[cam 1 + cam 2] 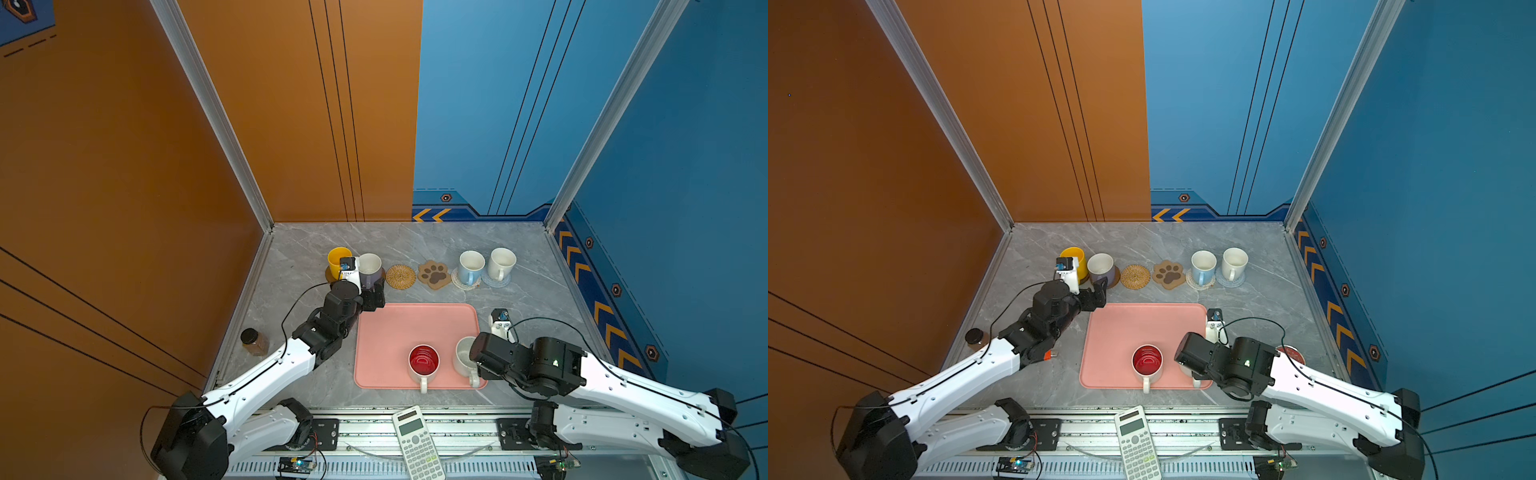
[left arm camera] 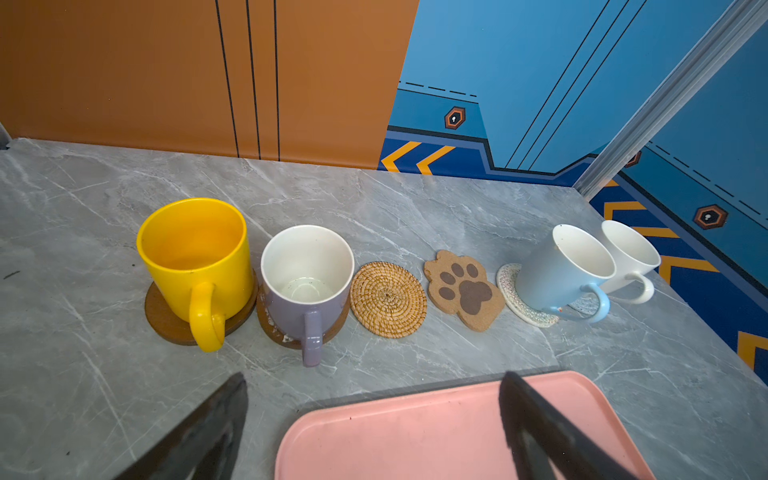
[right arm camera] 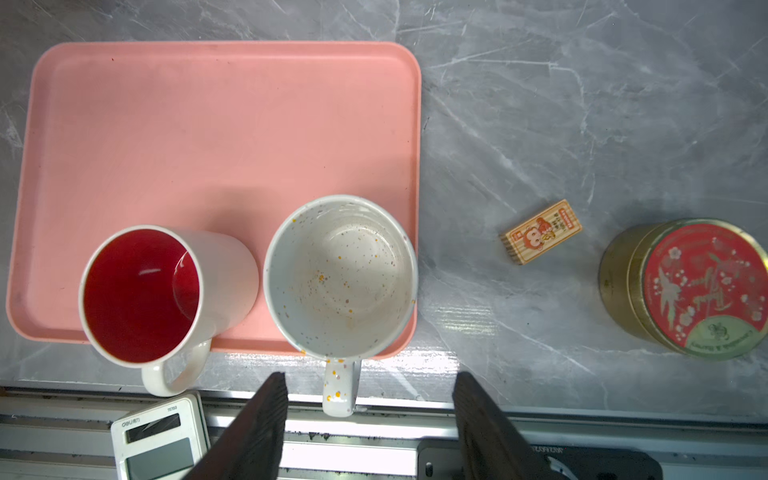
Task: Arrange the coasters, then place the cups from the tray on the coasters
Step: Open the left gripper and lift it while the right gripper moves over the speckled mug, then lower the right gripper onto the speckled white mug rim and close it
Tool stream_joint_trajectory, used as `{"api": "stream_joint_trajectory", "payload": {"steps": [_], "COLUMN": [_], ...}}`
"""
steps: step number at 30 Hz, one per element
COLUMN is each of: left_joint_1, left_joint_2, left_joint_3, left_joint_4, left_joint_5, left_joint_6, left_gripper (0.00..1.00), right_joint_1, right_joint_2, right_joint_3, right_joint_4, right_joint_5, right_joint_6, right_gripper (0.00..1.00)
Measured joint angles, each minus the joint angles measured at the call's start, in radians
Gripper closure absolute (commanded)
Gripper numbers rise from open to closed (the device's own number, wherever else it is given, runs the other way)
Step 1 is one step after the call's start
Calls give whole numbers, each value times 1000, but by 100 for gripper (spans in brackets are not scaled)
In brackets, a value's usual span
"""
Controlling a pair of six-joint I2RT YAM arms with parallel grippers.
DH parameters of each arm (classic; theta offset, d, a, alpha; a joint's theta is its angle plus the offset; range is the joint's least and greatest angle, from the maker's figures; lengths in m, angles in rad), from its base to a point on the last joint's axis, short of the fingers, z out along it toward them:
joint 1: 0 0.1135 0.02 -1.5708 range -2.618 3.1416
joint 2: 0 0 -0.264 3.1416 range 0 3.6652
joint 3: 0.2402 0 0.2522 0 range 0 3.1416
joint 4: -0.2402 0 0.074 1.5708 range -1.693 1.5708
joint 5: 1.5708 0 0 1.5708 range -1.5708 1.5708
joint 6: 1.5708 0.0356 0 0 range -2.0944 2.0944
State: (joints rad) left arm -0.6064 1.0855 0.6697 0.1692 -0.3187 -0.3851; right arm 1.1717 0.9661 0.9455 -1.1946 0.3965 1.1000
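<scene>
The left gripper (image 2: pixel 374 378) stands wide apart and holds nothing; it hangs just before the lilac mug (image 2: pixel 305 286), which sits on a dark brown coaster (image 2: pixel 270 328); the right gripper (image 3: pixel 370 379) is apart too, and the handle of the speckled mug (image 3: pixel 340 278) lies below its fingertips (image 3: pixel 266 415), not touched; this mug and the red-inside mug (image 3: pixel 141 295) stand on the pink tray (image 3: pixel 208 124); the woven coaster (image 2: pixel 388 299) and the paw coaster (image 2: pixel 463 289) lie uncovered.

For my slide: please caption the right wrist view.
Right pincer, open, lined up with the handle of the speckled cup; red-lined cup beside it on the pink tray.
</scene>
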Motion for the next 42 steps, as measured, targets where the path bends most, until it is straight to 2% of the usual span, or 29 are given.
{"api": "stream_joint_trajectory", "payload": {"steps": [7,13,21,33,42], "left_joint_1": [9,18,27,37,41], "left_joint_2": [-5,-5,-7,-8,-8], "left_joint_3": [0,-2,-15,-15,-15], "left_joint_4": [1,1,4,5,5], "left_joint_5": [21,35,37,51,60], "left_joint_6": [-5,-8,-23,-34,-34], "left_gripper": [4,4,4,3,3], "right_joint_1": [84,93,88,12,-5], "right_joint_2": [74,142,148,90,112], "right_joint_3": [-32,-81,-144,-227,-243], "right_joint_4": [2,55,142,242,272], "right_joint_5": [-27,-87,-117,-153,-160], "right_joint_6": [86,107,119,130,131], "right_gripper": [33,32,32,47,55]}}
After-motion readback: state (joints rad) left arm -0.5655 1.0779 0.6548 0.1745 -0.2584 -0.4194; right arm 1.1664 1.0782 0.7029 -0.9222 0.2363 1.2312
